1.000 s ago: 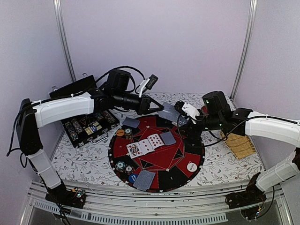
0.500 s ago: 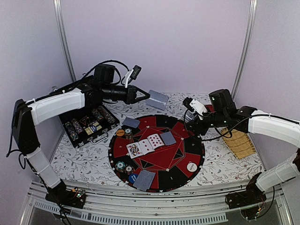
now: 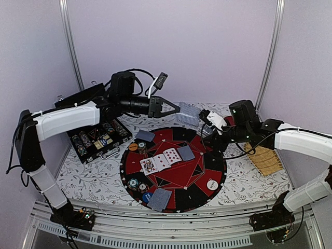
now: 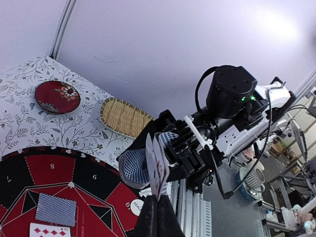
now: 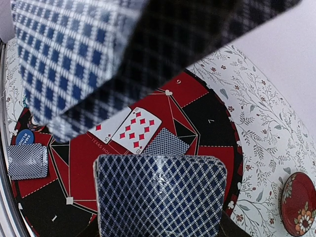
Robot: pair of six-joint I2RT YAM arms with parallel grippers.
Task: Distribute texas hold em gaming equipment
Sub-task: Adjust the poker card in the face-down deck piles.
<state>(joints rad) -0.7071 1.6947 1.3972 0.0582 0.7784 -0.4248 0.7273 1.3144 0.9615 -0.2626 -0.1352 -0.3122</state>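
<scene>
the left gripper [image 3: 176, 108] is shut on what appear to be two playing cards [image 3: 188, 112]. they are pinched by one edge and held in the air above the far rim of the round red-and-black board [image 3: 207, 162]. just to the right, the right gripper [image 3: 206, 128] is clamped on the card deck [image 5: 160, 197], fingers partly apart, with the deck's back towards its wrist camera.

the held cards are to be carried well clear of the deck before any descent, so that no further card is dragged off. a seat sector without cards is to be chosen. face-down cards [image 3: 160, 198] already lie at the near edge, with others at the left and beside the face-up row [image 3: 161, 161].

the cards are to be lowered flat, backs up, and released only on contact, as they may otherwise flutter and turn over. the chip stacks [image 3: 136, 184] and the white dealer button [image 3: 212, 184] are not to be disturbed.
</scene>
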